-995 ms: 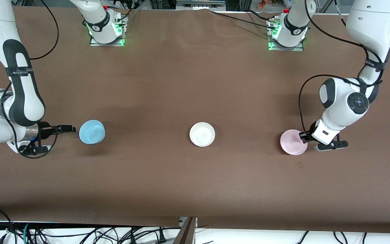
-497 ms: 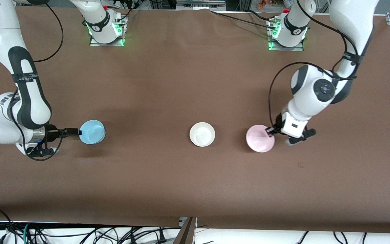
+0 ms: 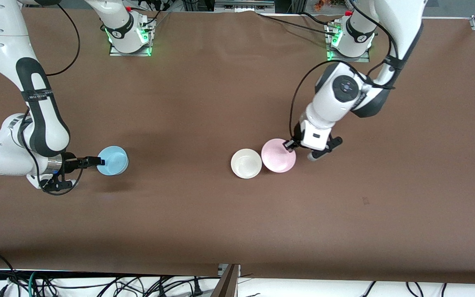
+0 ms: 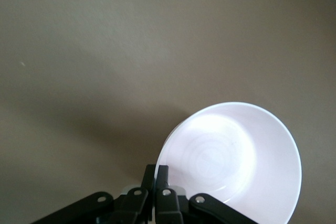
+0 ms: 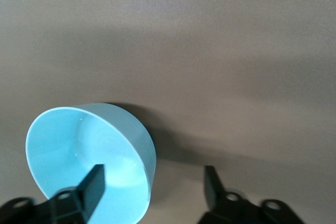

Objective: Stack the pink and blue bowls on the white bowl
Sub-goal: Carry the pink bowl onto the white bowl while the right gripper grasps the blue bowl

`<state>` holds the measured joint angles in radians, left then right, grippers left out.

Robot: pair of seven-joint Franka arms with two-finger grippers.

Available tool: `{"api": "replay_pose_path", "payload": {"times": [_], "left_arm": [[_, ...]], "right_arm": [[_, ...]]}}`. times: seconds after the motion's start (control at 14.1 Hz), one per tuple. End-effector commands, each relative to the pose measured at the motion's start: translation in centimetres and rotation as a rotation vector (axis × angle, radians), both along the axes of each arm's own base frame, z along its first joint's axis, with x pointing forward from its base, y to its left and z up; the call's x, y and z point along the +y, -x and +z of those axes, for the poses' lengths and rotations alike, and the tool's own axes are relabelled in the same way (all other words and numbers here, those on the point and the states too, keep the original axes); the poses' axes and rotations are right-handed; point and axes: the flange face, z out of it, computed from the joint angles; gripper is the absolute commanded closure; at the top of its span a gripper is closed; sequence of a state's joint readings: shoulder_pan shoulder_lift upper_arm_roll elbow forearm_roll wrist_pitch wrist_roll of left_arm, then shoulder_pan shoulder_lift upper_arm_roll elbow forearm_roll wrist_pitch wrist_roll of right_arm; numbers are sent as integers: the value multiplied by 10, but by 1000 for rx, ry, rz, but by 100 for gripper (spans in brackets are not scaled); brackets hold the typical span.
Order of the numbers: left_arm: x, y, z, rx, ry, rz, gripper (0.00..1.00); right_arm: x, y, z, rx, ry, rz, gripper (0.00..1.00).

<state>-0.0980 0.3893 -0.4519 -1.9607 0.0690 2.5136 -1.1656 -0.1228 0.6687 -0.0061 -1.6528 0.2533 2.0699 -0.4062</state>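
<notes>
The white bowl (image 3: 246, 163) sits upright at mid-table. My left gripper (image 3: 290, 145) is shut on the rim of the pink bowl (image 3: 278, 156) and holds it tilted in the air, close beside the white bowl on the side toward the left arm's end of the table. In the left wrist view the fingers (image 4: 162, 177) pinch the pink bowl's (image 4: 231, 161) rim. The blue bowl (image 3: 113, 160) sits toward the right arm's end. My right gripper (image 3: 95, 161) is open at its rim. In the right wrist view one finger (image 5: 94, 182) is inside the blue bowl (image 5: 79, 150) and the other stands outside it.
The brown table (image 3: 221, 103) carries only the three bowls. The arm bases (image 3: 129, 37) stand along its edge farthest from the front camera. Cables lie below the table's near edge.
My left gripper has carried the pink bowl from the left arm's end of the table to beside the white bowl. My right gripper has moved in until its fingers straddle the blue bowl's rim.
</notes>
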Motion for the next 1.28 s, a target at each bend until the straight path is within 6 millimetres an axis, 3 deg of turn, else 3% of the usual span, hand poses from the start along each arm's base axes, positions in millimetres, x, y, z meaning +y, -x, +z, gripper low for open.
{"api": "replay_pose_path", "payload": {"times": [0.0, 0.14, 0.36, 0.78, 1.21], "left_arm": [[-41, 4, -4, -8, -22, 43, 100], [-63, 8, -18, -7, -37, 66, 100], [-86, 10, -32, -21, -54, 98, 100], [-101, 9, -45, -8, -45, 132, 100], [-122, 8, -72, -30, -91, 160, 100]], "right_arm": [[2, 3, -3, -13, -19, 2, 35], [2, 3, -3, -13, -19, 2, 37], [2, 3, -3, -12, -19, 2, 49], [6, 4, -2, -5, -25, 9, 76], [13, 4, -2, 2, -34, 21, 94]]}}
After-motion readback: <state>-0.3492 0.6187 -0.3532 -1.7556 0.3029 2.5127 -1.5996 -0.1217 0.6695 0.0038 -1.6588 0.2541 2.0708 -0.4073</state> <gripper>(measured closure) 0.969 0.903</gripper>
